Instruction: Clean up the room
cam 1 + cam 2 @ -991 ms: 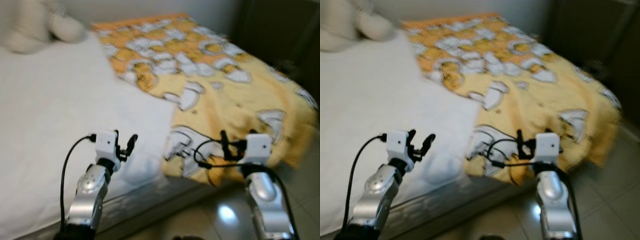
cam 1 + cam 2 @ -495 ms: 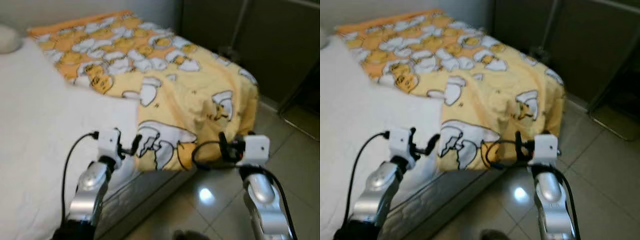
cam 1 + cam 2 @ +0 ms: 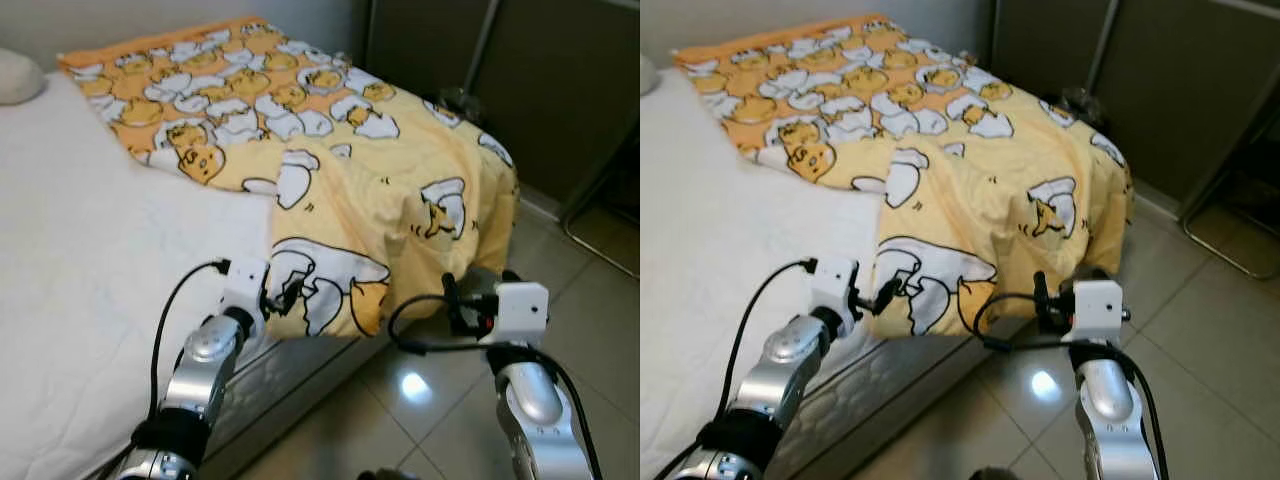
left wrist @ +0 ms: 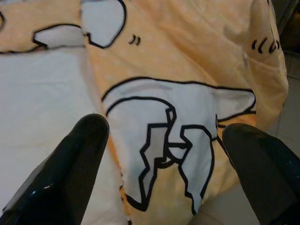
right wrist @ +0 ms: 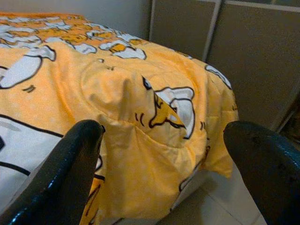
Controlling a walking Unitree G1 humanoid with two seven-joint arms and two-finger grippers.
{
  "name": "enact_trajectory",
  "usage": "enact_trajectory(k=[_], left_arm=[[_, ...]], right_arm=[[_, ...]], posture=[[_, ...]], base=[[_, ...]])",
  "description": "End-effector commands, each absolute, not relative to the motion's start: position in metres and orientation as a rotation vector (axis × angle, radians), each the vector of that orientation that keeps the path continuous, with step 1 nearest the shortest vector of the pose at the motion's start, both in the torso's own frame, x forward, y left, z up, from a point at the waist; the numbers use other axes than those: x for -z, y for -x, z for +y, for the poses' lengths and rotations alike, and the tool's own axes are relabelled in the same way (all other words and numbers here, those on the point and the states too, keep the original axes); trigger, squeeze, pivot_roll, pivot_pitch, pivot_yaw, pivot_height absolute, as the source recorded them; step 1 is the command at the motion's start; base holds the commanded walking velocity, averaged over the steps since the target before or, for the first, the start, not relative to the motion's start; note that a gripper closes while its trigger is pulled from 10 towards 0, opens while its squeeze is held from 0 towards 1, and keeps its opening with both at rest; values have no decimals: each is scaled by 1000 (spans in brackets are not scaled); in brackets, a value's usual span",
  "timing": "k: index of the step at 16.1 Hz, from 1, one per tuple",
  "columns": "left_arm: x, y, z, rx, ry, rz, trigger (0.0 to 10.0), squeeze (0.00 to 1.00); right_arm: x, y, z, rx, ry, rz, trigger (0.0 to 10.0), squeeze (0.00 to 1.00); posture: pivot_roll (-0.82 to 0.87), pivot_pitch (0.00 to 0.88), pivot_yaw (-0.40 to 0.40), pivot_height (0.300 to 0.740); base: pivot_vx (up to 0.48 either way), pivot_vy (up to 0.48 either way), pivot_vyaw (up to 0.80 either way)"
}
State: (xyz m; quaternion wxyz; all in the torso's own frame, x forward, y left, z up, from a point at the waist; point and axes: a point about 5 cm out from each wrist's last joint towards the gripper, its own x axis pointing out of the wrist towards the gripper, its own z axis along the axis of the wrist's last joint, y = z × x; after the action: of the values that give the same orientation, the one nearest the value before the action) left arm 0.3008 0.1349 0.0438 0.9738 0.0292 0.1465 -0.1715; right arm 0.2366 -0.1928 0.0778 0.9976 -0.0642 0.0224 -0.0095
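We take the bed [image 3: 80,260] as our landmark: its bare white sheet runs along the left, a pale pillow [image 3: 18,75] sits at its far left corner, and the yellow blanket [image 3: 330,150] with its egg cartoon print covers the far end and spills over the near right corner toward the tiled floor [image 3: 590,300].

Our left gripper [image 3: 285,297] hovers at the bed's near edge, just beside the blanket's hanging hem. In the left wrist view its fingers [image 4: 70,159] are spread wide with nothing between them, and the hem's white egg patch lies in the gap.

Further right, off the bed's corner and above the floor, our right gripper [image 3: 455,302] faces the draped fold; in the right wrist view its fingers [image 5: 61,168] are also parted and empty.

We judge the blanket soft, light and limp: it will sag and slide rather than hold shape, and a single pinch would only bunch it. The hem by the left gripper and the hanging corner fold before the right one look like the sensible holds, taken together so the cloth can be pulled flat.
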Motion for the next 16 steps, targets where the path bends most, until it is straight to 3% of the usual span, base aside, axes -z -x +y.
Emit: enact_trajectory(k=[1,5,9,16], left_arm=[[-37,-304,135,340,-64,352,10000,0],[-21,-310,121,368,-82,463,10000,0],[-14,-311,120,345,-109,505,10000,0],[-23,-318,148,250,-114,435,10000,0]], right_arm=[[-82,-231,-189,-11,133,45,10000,0],[-86,-202,-201,-30,166,93,10000,0],[-80,-178,-194,-136,161,194,10000,0],[-83,-168,-193,-160,152,237,10000,0]], posture=[[-163,77,21,740],[-242,150,15,740],[-283,200,4,740],[-293,218,14,740]], base=[[0,0,0],[0,0,0],[0,0,0],[0,0,0]])
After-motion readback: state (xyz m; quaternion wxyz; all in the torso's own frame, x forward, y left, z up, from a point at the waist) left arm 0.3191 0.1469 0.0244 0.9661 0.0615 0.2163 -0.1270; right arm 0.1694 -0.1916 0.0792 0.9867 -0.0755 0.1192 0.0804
